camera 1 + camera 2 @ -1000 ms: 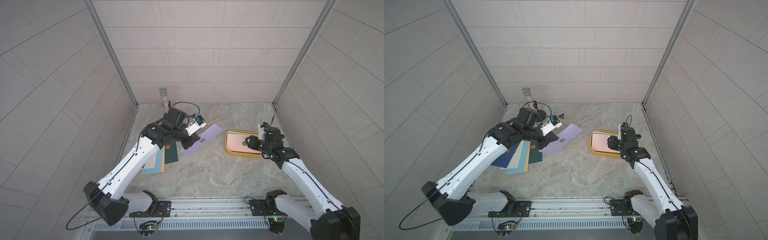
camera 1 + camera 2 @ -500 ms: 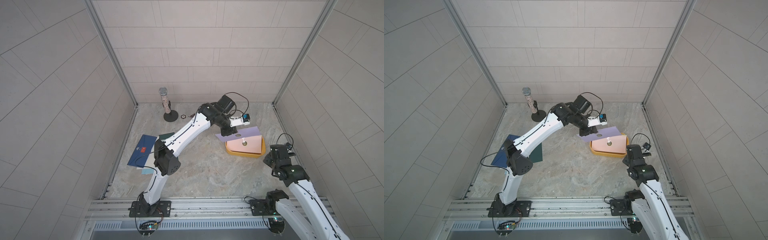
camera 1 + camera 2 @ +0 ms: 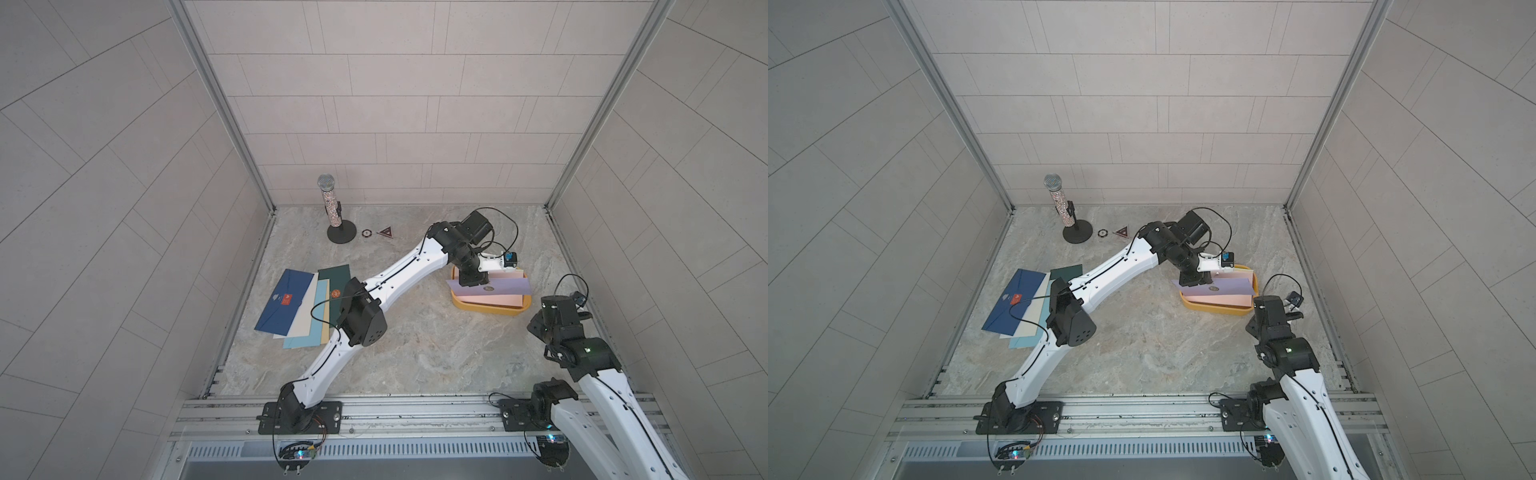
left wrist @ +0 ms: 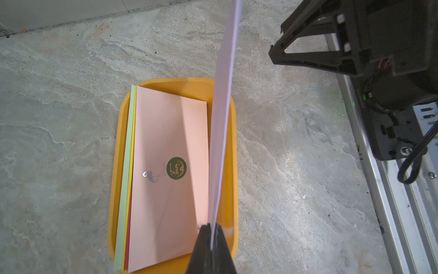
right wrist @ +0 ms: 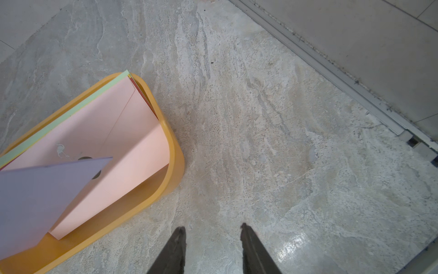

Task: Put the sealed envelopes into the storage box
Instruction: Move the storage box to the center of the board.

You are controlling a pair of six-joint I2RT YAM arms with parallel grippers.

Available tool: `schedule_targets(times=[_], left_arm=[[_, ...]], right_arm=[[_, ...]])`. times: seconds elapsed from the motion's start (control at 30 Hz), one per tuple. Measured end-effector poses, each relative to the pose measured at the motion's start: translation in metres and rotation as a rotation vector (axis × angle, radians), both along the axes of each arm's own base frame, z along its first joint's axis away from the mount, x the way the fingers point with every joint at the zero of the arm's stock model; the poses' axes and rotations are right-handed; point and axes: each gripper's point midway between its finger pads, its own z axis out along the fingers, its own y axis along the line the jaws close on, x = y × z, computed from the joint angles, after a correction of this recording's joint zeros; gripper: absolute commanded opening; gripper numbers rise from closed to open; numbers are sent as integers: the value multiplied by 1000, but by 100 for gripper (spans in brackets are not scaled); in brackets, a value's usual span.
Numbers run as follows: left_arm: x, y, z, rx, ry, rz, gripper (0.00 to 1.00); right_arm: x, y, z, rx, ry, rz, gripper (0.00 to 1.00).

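The left tool point(image 4: 210, 233) was clamped shut on one end of a lilac paper envelope point(image 3: 505, 286). It held that envelope over the shallow mustard-yellow plastic storage box point(image 3: 486, 309), which sat right of centre on the grey marbled tabletop point(image 3: 415, 345). The envelope ran lengthwise above the box, and its left corner poked past the left rim. Honestly couldn't tell whether it touched the stack below.

Inside the box a pink paper envelope point(image 4: 166, 132) lay on top, with a round dark seal sticker point(image 4: 176, 168). Slivers of a light green envelope point(image 4: 123, 189), a yellow envelope point(image 4: 131, 142) and a red envelope point(image 4: 126, 251) peeked out along one long edge.

The right tool point(image 5: 212, 237) hung open with nothing in it, over bare tabletop just beside the box's near right corner.

On the left, well apart from the box, a fanned pile lay flat: a navy blue envelope point(image 3: 282, 303), a cream envelope point(image 3: 305, 316), a light blue envelope point(image 3: 301, 341), a pale yellow envelope point(image 3: 325, 320) and a dark green envelope point(image 3: 336, 276). The left arm crossed over part of the pile.

At the far left stood a glittery microphone point(image 3: 330, 208) on a black stand, with a small round badge point(image 3: 366, 233) and a triangular badge point(image 3: 385, 232) beside it.
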Motion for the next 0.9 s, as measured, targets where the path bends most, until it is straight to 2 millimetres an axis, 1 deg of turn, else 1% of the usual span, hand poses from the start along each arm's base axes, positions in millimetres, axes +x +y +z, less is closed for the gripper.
schedule_targets(times=[0.13,0.23,0.33,0.43,0.5,0.57,0.67,0.77,0.9], left_arm=[[4,1,-8,16,-11,-1,0],[8,11,-19,57,-20,3,0],[5,29,-33,128,-14,7,0],[4,54,-41,202,-6,22,0],[7,71,-39,241,-2,43,0],[13,86,-33,263,-10,72,0],[19,101,-21,277,-13,116,0],[17,111,-14,289,4,143,0],[9,113,-15,314,13,126,0]], right_arm=[[1,0,0,-2,-2,2,42],[1,0,-1,-1,1,4,42],[2,1,-2,0,8,6,42],[3,1,-2,-2,9,9,42],[3,1,-2,-3,8,12,42],[5,2,-2,-1,3,15,42],[6,3,-4,1,3,20,42],[6,4,-7,3,8,26,42],[7,4,-6,5,2,31,42]])
